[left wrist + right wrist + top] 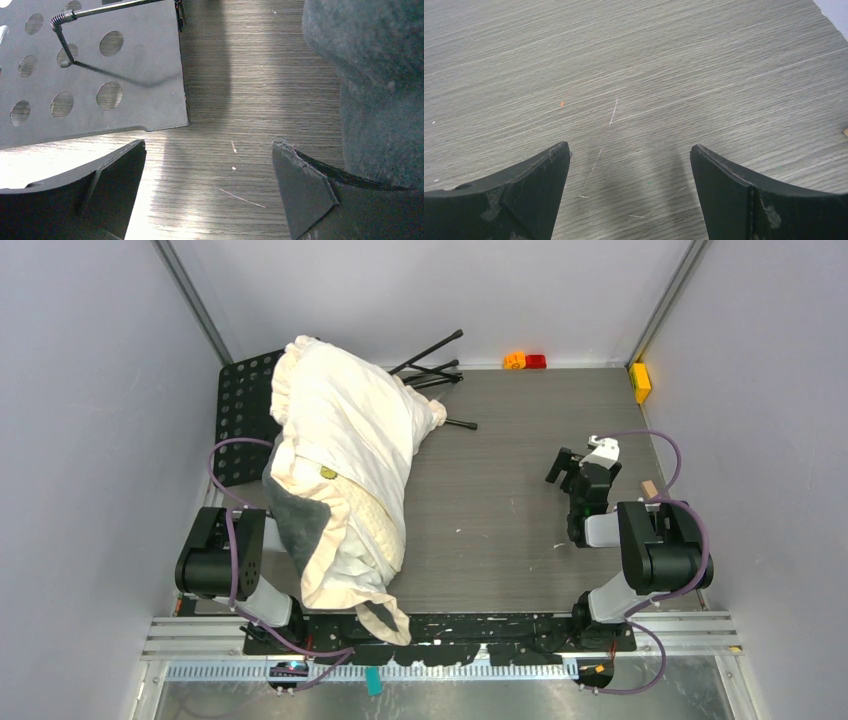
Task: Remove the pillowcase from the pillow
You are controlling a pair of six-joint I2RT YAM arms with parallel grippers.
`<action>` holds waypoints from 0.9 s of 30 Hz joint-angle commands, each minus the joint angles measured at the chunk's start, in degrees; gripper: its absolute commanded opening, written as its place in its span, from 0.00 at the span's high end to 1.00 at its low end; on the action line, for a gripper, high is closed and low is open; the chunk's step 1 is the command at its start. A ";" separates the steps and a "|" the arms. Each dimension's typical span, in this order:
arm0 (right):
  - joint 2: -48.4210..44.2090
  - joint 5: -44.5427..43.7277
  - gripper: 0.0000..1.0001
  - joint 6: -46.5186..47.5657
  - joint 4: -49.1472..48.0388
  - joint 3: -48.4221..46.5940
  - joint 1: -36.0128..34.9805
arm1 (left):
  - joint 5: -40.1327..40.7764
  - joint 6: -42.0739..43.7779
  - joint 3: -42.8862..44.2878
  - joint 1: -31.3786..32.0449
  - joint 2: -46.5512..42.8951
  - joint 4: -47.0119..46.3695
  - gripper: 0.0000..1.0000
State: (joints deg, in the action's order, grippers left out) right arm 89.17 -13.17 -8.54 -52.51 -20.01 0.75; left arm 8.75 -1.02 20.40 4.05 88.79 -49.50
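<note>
The pillow (372,518) lies lengthwise down the left half of the top view, from the upper left toward the bottom centre. It rests on the grey wood-grain tabletop (500,500). The off-white pillowcase (345,405) covers its upper part in wrinkled folds, and more smooth cream cloth with a ruffled edge bunches at the lower end. The pale yellow dotted surface shows in a band between them, with a small olive tag (328,472) on it. A patch of grey fuzzy fabric (295,518) shows at the bundle's left side.

The left pincer (210,187) is released, its two dark fingers spread wide over bare tabletop. The grey fabric fills the right of its wrist view, and a black perforated plate (90,75) fills the upper left. In the top view this pincer is hidden by the bundle.

The right pincer (563,466) sits in the right half of the top view, well apart from the pillow. It is also released, jaws wide over bare wood grain.

Black rods (432,365) lie near the top of the frame, beside the pillow's upper end.
</note>
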 commanded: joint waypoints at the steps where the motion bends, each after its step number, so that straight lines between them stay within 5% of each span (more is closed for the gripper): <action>1: -0.52 -5.42 0.06 -1.17 -2.34 -0.06 0.21 | -0.93 0.75 0.51 0.24 -0.14 -4.21 0.00; 7: -6.21 -6.60 0.06 -1.44 1.66 0.29 -0.03 | -0.17 0.47 0.07 0.28 -0.60 -5.05 0.00; 10: -11.19 -6.53 0.06 -1.39 5.68 0.03 -0.02 | 0.44 -0.27 -1.17 0.30 -8.51 -0.44 0.00; 13: -16.89 -5.98 0.06 -2.28 12.36 -1.25 -0.03 | 3.92 -4.85 1.43 0.26 -20.86 14.26 0.00; 19: -27.90 -7.78 0.06 -19.92 29.64 -6.40 -0.01 | 14.37 -23.55 10.85 0.31 -31.84 46.28 0.00; 22: -32.76 -10.43 0.03 -29.39 48.91 -11.95 0.18 | 18.02 -32.06 12.03 0.31 -37.16 56.10 0.00; 27: -35.88 5.22 0.00 -31.50 51.41 -14.29 0.16 | 5.14 -35.54 6.44 0.25 -47.41 52.20 0.00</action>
State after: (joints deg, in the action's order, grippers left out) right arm 54.92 -18.06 -33.15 -8.80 -31.46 0.82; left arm 21.39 -28.86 29.67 4.08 47.35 -0.27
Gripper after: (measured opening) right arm 0.994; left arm 0.996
